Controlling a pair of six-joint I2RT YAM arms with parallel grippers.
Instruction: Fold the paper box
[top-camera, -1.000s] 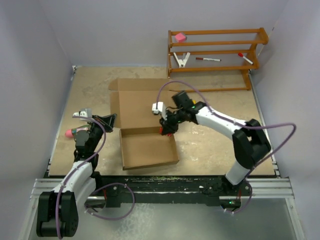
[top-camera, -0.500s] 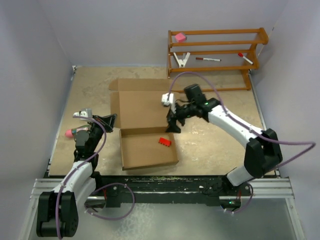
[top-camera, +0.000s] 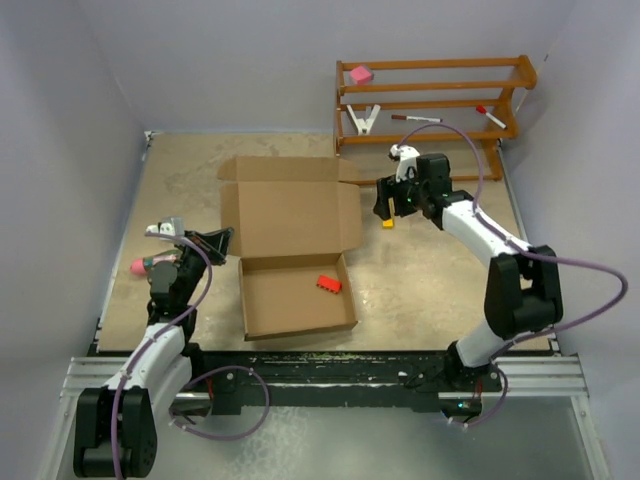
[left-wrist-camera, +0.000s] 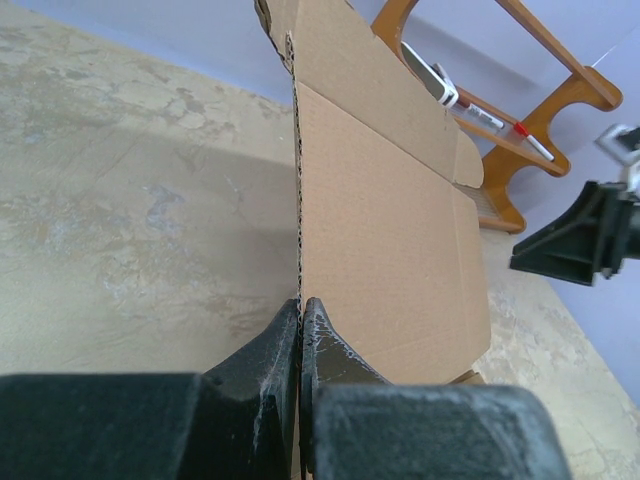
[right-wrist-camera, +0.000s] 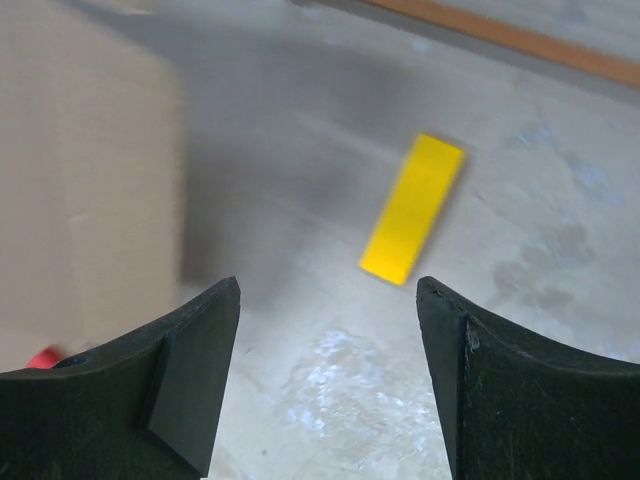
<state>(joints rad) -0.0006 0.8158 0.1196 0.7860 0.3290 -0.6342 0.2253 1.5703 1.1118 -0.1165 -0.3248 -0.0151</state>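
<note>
Your right pincer (right-wrist-camera: 328, 300) had just let go of the small red plastic block (top-camera: 328, 284). A second earlier it was down at the tray's right end with the block in its grip. Now the block lay loose inside the tray, at lower centre of the overhead frame, and the arm had swung away to the upper right. There the pincer stood wide with nothing in it, above a flat yellow rectangular block (right-wrist-camera: 412, 208) lying on the sandy surface (top-camera: 420, 290) just off the lid's right edge. The large plain brown corrugated-cardboard paper box (top-camera: 290, 210) had not shifted: it sat mid-frame, its lid standing raised behind the shallow tray. Your left pincer (left-wrist-camera: 301, 305) was closed tight, and the wrist view suggested it pinched the paper box by its left edge. I judged that loading was under way, folding had not begun, and the yellow block looked like your next pick. No brand, label or writing was legible on the box, the blocks or the orange wooden rack (top-camera: 430, 100) at upper right.
</note>
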